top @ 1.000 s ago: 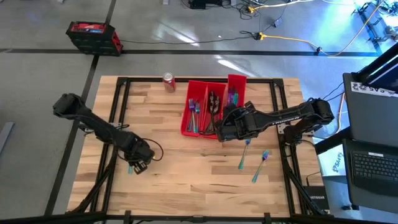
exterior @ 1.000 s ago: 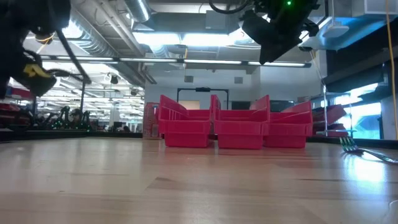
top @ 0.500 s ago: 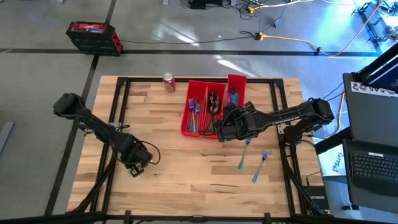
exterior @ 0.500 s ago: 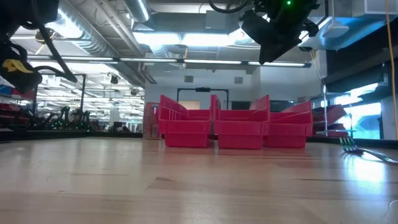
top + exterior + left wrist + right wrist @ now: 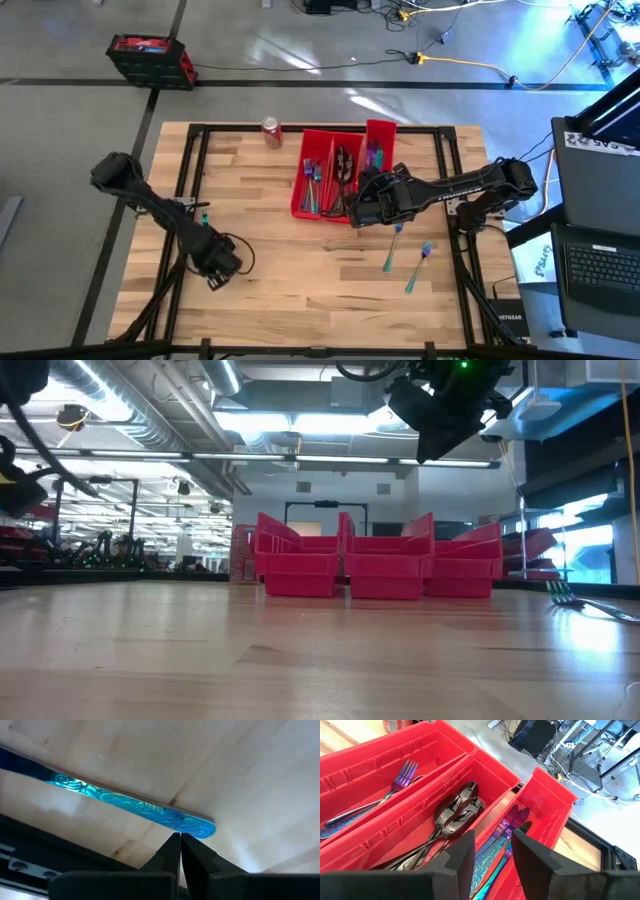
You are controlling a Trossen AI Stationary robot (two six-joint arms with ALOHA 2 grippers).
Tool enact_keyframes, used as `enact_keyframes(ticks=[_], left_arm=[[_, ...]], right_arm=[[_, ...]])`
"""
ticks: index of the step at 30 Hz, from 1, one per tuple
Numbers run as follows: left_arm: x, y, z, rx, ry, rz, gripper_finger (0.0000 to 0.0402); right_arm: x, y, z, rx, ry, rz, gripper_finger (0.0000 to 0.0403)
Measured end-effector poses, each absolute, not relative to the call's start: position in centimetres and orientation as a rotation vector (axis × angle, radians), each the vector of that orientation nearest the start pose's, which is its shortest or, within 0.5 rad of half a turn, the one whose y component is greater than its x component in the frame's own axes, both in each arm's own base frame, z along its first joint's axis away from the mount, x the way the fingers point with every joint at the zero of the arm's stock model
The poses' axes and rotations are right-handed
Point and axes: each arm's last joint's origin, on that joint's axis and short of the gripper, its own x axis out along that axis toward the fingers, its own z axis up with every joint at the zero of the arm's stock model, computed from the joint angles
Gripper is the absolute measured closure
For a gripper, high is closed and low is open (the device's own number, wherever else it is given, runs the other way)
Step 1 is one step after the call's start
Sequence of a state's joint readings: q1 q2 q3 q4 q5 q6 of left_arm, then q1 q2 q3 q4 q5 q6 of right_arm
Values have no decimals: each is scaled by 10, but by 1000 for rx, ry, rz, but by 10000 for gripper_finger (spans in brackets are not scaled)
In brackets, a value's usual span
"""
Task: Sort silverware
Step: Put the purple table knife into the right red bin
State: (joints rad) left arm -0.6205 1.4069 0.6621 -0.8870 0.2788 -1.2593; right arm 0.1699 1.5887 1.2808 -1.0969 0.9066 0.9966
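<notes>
- The left gripper (image 5: 222, 268) has drifted toward the near left part of the counter (image 5: 300, 270) over the last second. Its jaws are pressed fully together with nothing between them.
- In the left wrist view, a teal-blue handle (image 5: 125, 805) lies flat on the wood, its rounded end just beyond the closed tips. The piece is not held, so the pick here has not succeeded or has not begun.
- Two forks (image 5: 406, 257) lie loose on the near right of the counter, unsorted.
- The right gripper (image 5: 362, 205) has not moved. It hovers just above the near ends of the red bins (image 5: 300, 205), jaws partly apart and empty.
- In the right wrist view, the bins hold sorted pieces: iridescent forks (image 5: 395, 787) in one, dark spoons (image 5: 457, 812) in the middle, knives (image 5: 507, 832) in the third.
- A soda can (image 5: 271, 131) stands at the far edge.
- My judgement: sorting is mostly done, with about three pieces left.
</notes>
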Motion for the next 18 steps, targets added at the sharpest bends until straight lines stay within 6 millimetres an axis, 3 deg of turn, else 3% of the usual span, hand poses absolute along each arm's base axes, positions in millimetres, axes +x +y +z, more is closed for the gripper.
enact_keyframes(ticks=[18], left_arm=[[163, -131, 138, -661, 1671, 378, 402]], right_arm=[[290, 27, 266, 107, 768, -1093, 291]])
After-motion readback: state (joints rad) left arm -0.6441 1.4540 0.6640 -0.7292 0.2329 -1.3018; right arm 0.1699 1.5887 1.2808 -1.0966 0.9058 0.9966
